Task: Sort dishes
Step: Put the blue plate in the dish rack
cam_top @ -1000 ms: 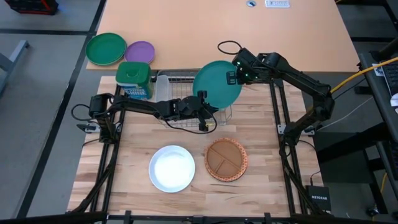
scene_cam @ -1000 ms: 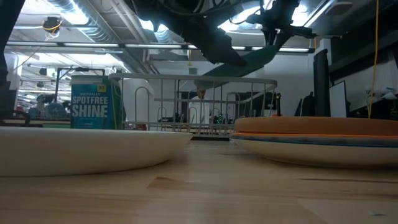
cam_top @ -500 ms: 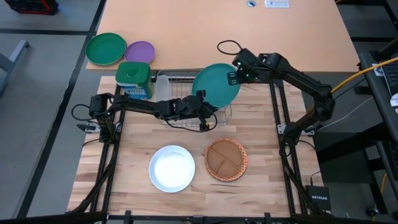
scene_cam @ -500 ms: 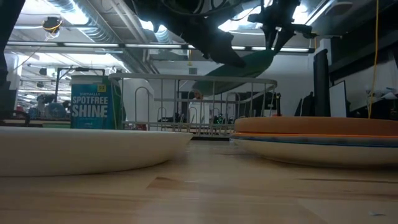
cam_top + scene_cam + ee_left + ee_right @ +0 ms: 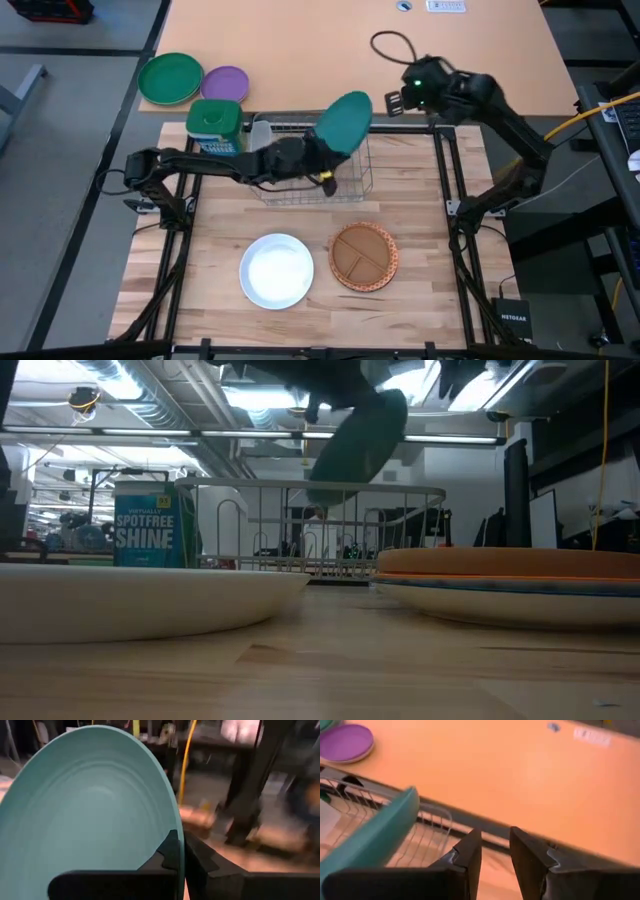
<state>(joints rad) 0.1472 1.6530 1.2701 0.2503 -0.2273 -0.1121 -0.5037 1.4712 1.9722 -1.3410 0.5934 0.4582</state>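
The teal plate (image 5: 343,120) stands steeply tilted over the wire dish rack (image 5: 300,170), and it also shows in the low view (image 5: 360,440). My left gripper (image 5: 322,155) is shut on its rim. My right gripper (image 5: 392,100) is open and empty, off the plate's far right side, over the rack's far right corner. The white plate (image 5: 277,270) lies flat on the table near the front. The brown divided plate (image 5: 360,255) lies on the orange-red patterned plate, whose rim (image 5: 391,268) shows around it. My left gripper pinches the teal plate's rim (image 5: 172,827) between its two fingers, one on the hollow face and one on the back. The fingers come level from the table's left, at the plate's near left edge. The plate is lifted, steeply tilted, its lower edge about level with the rack's top rail.
A green SPOTFREE SHINE box (image 5: 215,128) stands at the rack's left end. A bright green plate (image 5: 170,78) and a smaller purple plate (image 5: 225,83) lie on the tan surface beyond the far left. Bare wood lies between the rack and the two front plates.
My right gripper has come off the teal plate's far right rim and drawn back toward the far right. My left gripper has turned and gone a little toward the far edge, tipping the plate from nearly flat to steeply on edge over the rack.
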